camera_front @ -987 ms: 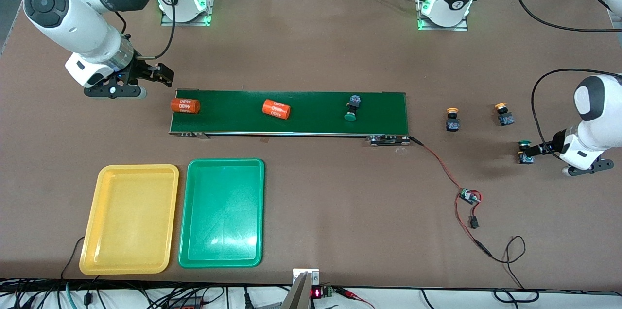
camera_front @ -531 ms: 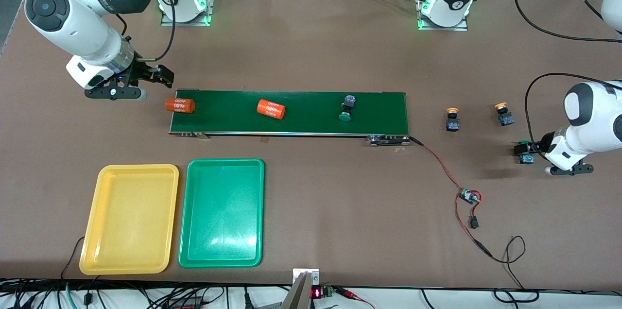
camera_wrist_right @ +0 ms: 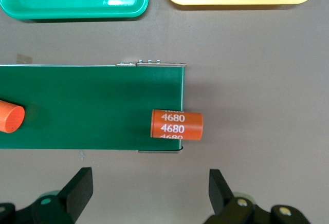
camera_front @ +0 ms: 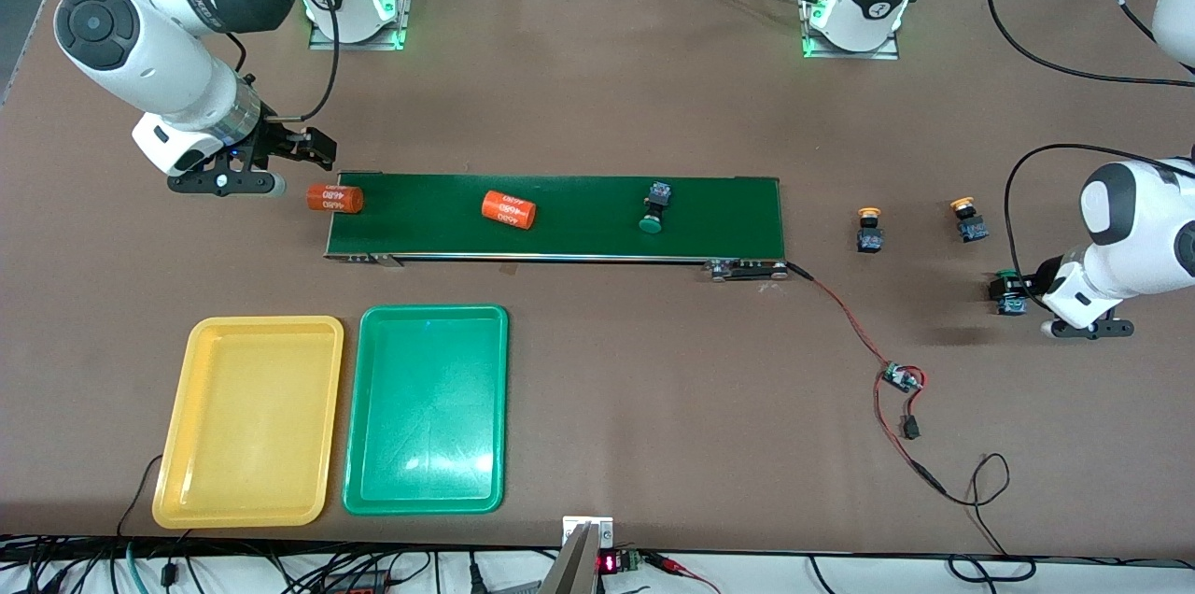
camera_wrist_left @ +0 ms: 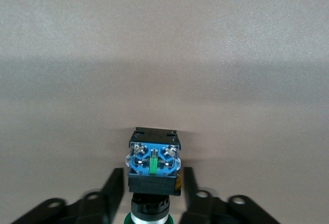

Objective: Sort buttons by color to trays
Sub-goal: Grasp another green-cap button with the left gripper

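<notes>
Brown table (camera_front: 597, 90) carries both trays nearest the camera, yellow tray (camera_front: 266, 323) and green tray (camera_front: 434, 311), both empty. The right gripper (camera_front: 322, 148) hangs wide open, holding nothing, beside the belt (camera_front: 579, 234), where an orange cylinder (camera_front: 334, 198) overhangs the end and may drop off. One green button (camera_front: 653, 209) lies on the belt, and two yellow buttons (camera_front: 869, 230) stand nearer the left arm's end. The left gripper (camera_front: 1018, 293) is closing on the second green button's body; a shallow grip could let it twist loose.

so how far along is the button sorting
Nothing is sorted yet: the yellow tray and green tray hold no buttons. The left gripper has its fingers around a green button at its end of the table. One green button rides the conveyor belt; two yellow buttons wait. The right gripper, open, hovers by an orange cylinder at the belt's end.
</notes>
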`<state>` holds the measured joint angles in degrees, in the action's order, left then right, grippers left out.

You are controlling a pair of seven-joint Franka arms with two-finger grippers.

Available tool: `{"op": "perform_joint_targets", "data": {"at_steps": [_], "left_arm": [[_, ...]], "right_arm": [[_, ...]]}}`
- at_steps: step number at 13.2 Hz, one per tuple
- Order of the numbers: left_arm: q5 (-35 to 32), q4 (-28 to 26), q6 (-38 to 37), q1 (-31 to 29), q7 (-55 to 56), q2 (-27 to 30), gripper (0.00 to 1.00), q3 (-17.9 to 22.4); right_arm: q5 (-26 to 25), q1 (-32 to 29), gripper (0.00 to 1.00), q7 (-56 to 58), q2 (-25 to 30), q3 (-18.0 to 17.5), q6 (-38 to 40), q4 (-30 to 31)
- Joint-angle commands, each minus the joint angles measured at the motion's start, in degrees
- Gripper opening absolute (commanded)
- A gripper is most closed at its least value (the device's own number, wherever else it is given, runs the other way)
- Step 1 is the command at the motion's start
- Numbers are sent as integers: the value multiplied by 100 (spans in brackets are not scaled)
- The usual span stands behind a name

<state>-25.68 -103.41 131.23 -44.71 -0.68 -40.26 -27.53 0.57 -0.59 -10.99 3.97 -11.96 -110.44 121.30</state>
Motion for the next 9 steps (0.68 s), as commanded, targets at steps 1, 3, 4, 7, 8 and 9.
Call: {"op": "perform_joint_targets", "data": {"at_steps": [1,3,4,7,8,9], "left_arm": [[46,111,-1,24,-178,-61,15,37],[37,76,-45,33,-213,61,9,29],[89,58,-88,68,-179,219,9,11],[238,-91,-877,611,-56,904,6,-15],[552,-109,-1123,787,40,1106,5,-15],[895,-118,-1378,989,85,1256,5,-15]], "right_arm": [[-83,6,100,-26,-81,-25,40,-89],[-83,15,100,-26,-90,-25,75,-80],[-83,24,100,-26,-81,-25,84,-80],[-83,-3,100,-9,-90,-25,49,-97],[-83,-3,100,17,-90,-25,40,-97],[-83,-3,100,26,-90,-25,49,-97]]}}
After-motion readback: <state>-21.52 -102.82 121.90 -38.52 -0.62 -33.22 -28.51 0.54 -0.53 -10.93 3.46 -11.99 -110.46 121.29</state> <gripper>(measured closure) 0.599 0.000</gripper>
